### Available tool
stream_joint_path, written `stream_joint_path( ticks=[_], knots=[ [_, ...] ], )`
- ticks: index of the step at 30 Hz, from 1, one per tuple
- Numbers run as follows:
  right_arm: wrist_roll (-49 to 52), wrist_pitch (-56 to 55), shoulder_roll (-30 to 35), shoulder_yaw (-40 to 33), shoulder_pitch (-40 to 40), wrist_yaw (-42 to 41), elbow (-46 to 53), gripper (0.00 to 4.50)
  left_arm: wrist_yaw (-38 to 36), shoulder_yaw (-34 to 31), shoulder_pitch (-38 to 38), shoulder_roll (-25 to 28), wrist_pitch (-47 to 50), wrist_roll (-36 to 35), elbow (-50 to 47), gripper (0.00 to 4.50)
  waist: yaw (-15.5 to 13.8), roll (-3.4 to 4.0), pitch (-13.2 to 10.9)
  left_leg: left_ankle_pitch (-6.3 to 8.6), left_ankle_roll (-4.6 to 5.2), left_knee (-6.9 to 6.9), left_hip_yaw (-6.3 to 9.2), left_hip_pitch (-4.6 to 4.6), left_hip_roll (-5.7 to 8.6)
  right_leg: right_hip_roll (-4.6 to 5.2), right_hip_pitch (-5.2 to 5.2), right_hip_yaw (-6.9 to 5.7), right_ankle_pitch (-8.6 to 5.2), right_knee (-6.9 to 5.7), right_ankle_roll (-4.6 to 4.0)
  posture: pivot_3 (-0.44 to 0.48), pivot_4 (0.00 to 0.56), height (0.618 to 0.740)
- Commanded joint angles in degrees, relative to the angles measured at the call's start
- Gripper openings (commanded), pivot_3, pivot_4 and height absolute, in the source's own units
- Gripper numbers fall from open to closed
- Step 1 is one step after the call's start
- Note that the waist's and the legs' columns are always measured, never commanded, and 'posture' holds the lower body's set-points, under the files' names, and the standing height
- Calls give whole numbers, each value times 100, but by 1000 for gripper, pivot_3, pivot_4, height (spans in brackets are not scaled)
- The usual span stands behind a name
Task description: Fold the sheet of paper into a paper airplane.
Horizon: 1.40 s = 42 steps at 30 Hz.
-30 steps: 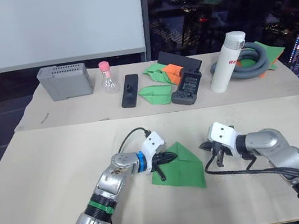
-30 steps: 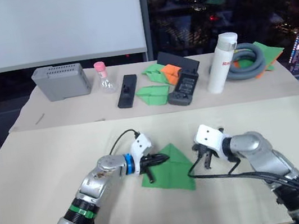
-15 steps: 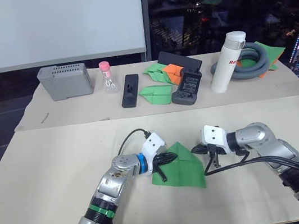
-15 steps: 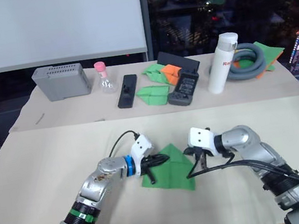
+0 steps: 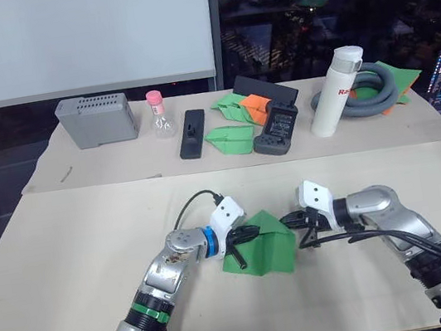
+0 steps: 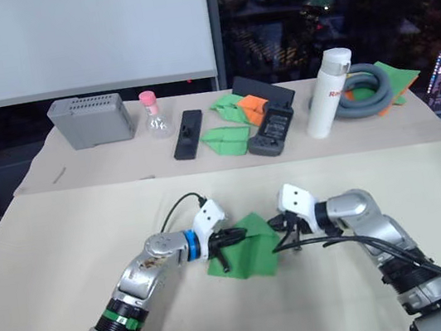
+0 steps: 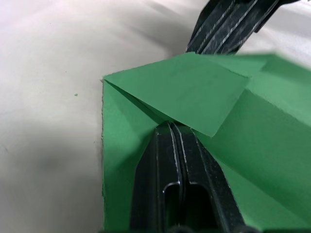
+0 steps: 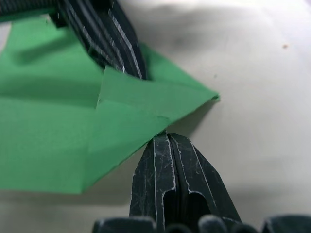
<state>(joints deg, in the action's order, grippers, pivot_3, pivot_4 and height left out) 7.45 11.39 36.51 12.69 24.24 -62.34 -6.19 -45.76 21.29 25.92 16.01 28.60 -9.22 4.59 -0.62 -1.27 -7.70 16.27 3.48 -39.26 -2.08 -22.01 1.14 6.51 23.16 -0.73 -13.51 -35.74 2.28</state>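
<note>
My left claw (image 5: 252, 231) is clamped on the sheet of paper (image 5: 268, 243), partly folded on the near surface (image 5: 68, 265). My right claw (image 5: 290, 222) pushes against its opposite edge. Farther back stands a white bottle (image 5: 336, 90).

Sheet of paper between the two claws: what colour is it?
Bright green, plain, no pattern: the thin folded sheet of paper shows best in the left wrist view.

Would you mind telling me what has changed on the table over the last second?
The right gripper swung in toward the left and pushed against the right edge of the sheet of paper, lifting that flap inward so the paper looks narrower. The left gripper stayed shut, pinning the paper's left side. The objects at the back stayed put.
</note>
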Motion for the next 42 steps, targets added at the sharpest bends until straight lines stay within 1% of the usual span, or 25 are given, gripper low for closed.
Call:
stream_joint_path(
  ticks=[1, 8, 13, 17, 23, 30, 38, 42],
  knots=[
    [244, 136, -61, -141, -14, -70, 326, 0, -9, 143, -111, 23, 96, 146, 163, 35, 0, 0, 0, 0, 0, 0, 0, 0, 0, 1, 0, 0, 0, 0, 0, 0, 150, 740],
    [350, 296, -150, -155, -13, -31, 381, 0, 55, 59, -142, 169, 112, 217, 104, 35, 1, 0, 0, 1, 0, 0, 1, -2, -1, 4, 2, 0, 0, 0, 0, 0, 150, 740],
    [286, 269, -162, -103, 20, -19, 267, 0, 245, -179, -125, 225, 269, 160, 66, 35, 17, 0, 0, 1, -1, 1, 2, -1, -4, 4, 4, 1, 1, -1, -1, 0, 150, 740],
    [254, 253, -178, -85, 44, -7, 200, 0, 372, -471, -147, 83, 527, -103, -120, 35, 31, 0, 0, 0, -3, 1, 2, -1, -6, 4, 5, 1, 1, -3, -2, 0, 150, 740],
    [162, 196, -181, -29, 44, -2, 124, 0, 495, -620, -115, -177, 762, -294, -299, 35, 8, 0, 0, 0, -2, 1, 2, -6, -1, 5, 8, 0, 1, -4, -1, 0, 150, 740],
    [165, 238, -197, -22, 32, -2, 165, 0, 456, -699, -77, -325, 653, -397, -337, 35, 0, 1, -1, -5, -10, 1, 2, -15, 0, 5, 16, -1, 1, -3, -1, 0, 150, 740],
    [89, 224, -199, 5, -24, -2, 142, 0, 736, -823, 24, -562, 629, -394, -225, 35, -2, 1, -1, -8, -15, 1, 2, -23, 2, 5, 23, -1, 1, -2, -1, 0, 150, 740],
    [83, 244, -211, 12, -52, 1, 170, 0, 731, -1047, 30, -761, 688, -671, -316, 35, -2, 0, -1, -8, -15, 1, 2, -23, 1, 4, 24, -1, 1, -3, -1, 0, 150, 740]
  ],
)
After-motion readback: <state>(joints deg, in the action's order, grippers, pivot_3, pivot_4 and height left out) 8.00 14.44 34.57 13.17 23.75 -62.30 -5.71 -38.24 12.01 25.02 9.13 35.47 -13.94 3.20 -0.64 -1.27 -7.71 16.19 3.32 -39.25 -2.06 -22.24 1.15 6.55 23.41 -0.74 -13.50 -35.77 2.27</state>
